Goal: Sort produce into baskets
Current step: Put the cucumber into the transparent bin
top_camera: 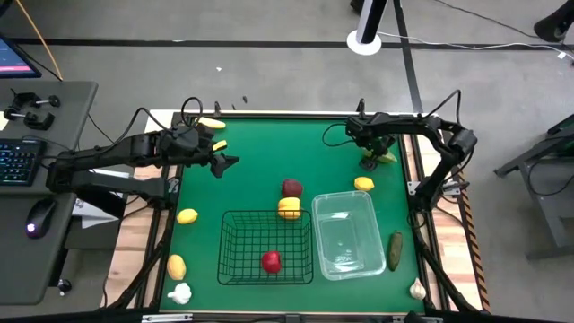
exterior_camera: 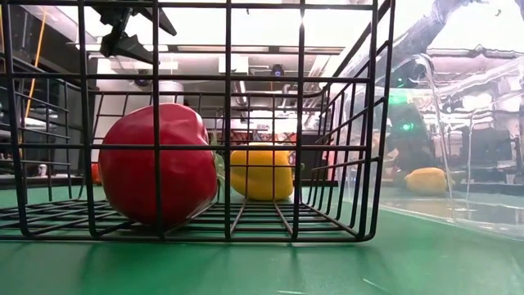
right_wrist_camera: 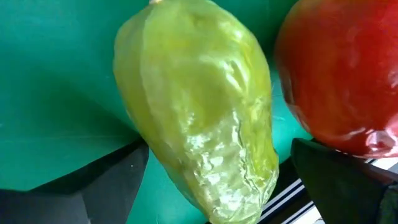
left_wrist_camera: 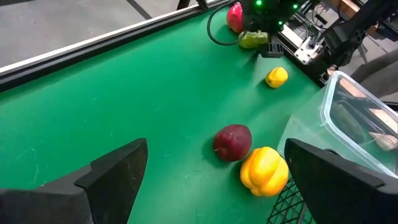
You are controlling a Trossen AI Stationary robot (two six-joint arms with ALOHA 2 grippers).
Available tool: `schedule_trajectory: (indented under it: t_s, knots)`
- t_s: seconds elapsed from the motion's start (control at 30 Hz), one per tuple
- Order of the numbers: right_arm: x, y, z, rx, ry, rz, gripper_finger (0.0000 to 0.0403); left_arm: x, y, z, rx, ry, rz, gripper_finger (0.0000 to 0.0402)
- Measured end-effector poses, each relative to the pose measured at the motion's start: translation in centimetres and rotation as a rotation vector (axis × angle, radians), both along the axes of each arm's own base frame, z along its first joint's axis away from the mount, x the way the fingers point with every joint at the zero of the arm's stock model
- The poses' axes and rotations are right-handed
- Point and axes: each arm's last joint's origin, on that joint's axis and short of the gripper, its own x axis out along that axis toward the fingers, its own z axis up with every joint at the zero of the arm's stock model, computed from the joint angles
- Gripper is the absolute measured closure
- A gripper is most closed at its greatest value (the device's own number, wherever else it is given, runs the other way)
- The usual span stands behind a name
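While right claw [top_camera: 370, 163] gapes, green pepper [right_wrist_camera: 199, 118] sits between fingers.

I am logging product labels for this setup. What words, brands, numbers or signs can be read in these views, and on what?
None can be read. The black wire basket, the clear tub and the toy produce bear no visible print. The keyboard at the table's left shows keys, too small to read. The screen beside it is cut off, nothing legible.

L claw [top_camera: 224, 164] open mid-air; R claw [top_camera: 369, 162] open, lowered.
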Motion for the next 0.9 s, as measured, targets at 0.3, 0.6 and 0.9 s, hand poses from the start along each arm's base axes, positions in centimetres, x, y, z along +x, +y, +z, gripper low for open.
schedule_trajectory:
  t_s: [0.3,0.6,0.9]
  knots:
    - [0.1,0.0,0.0,0.008,-0.020,-0.022,0.0008,0.0,0.0,0.0,-0.001,0.000,0.001,0.0035]
    - [0.2,0.4,0.2,0.039,-0.041,-0.009,0.0168,0.0,0.1,0.0,0.021,0.004,0.028,0.0035]
    - [-0.9,4.0,8.4,-0.081,-0.417,-0.023,0.0244,0.0,0.1,0.0,0.026,0.006,0.036,0.0035]
